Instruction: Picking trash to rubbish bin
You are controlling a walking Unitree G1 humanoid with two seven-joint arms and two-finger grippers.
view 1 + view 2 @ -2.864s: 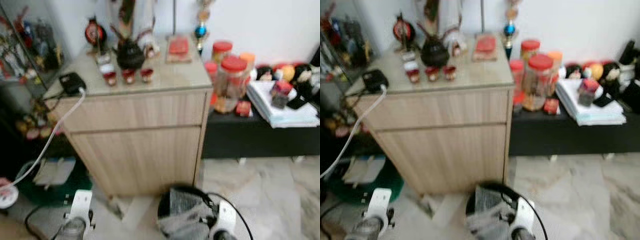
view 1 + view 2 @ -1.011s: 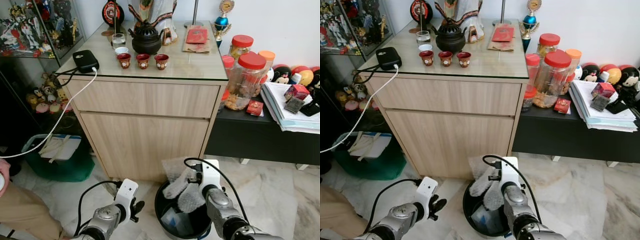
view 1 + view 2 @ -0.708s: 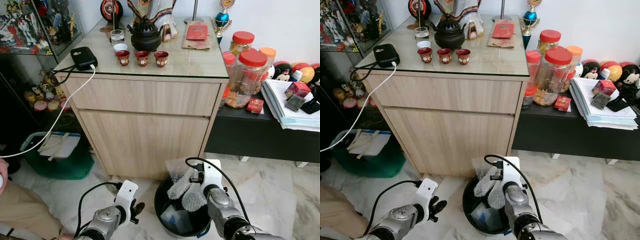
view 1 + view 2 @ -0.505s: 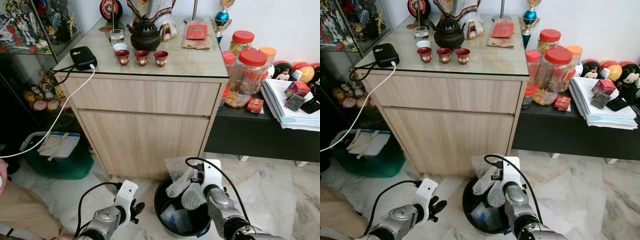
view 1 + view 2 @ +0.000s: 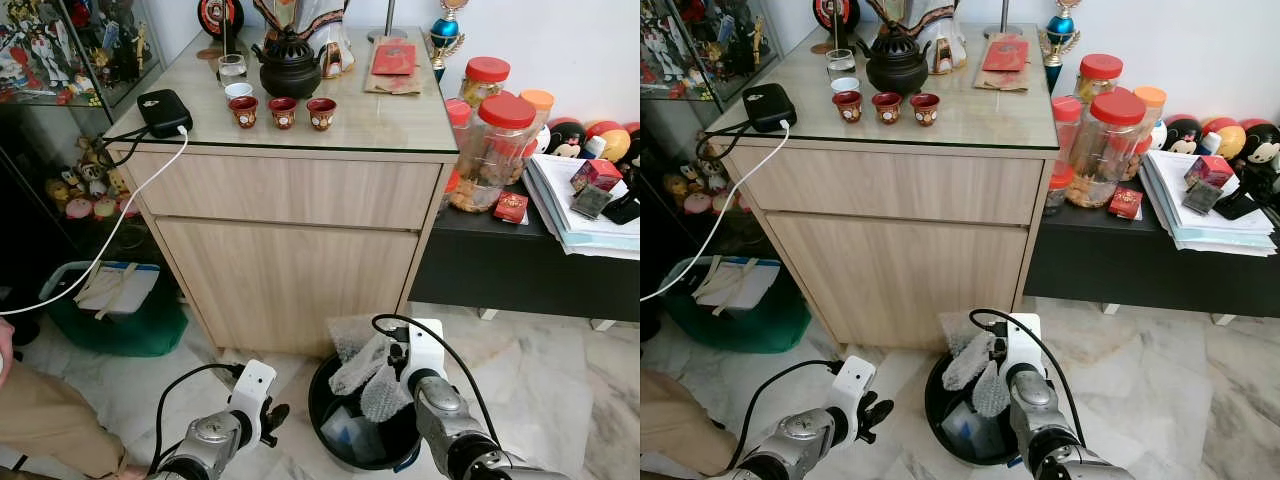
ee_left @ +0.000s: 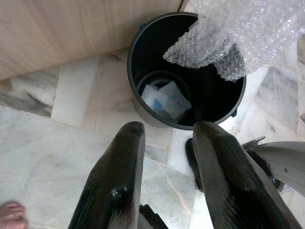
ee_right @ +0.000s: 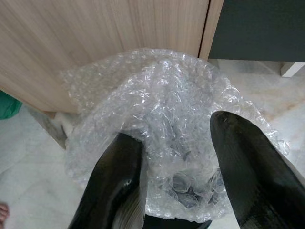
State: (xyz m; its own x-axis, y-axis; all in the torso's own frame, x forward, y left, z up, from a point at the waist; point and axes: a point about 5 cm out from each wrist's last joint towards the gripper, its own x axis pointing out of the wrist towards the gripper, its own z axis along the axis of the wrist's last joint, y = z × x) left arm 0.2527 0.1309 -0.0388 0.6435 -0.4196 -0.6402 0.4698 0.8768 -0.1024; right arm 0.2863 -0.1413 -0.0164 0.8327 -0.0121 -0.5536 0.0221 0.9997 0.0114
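My right gripper (image 7: 174,160) has its jaws spread fairly wide around a crumpled sheet of bubble wrap (image 5: 970,372), which hangs over the open mouth of the black rubbish bin (image 6: 138,62); whether the fingers are truly pinching it or the wrap is already slack between them I cannot say for sure, but it looks loose below them and I judge it let go. My left gripper (image 6: 164,157) waits idle at about eight o'clock from the bin, jaws parted with nothing between them. The risk I see is that the wrap is light and bulky: part of it overhangs the rim at the twelve o'clock side, towards the wooden cabinet (image 5: 290,270), so it could catch on the edge and slide onto the floor rather than drop in beside the pale scraps (image 6: 164,99) at the bottom. It might also cling to a finger. The floor is pale veined marble (image 5: 560,370); the cabinet's glass-topped counter (image 5: 380,115) carries a dark teapot (image 5: 289,68) and small red cups. At two o'clock a low dark shelf holds red-lidded jars (image 5: 492,150) and papers.
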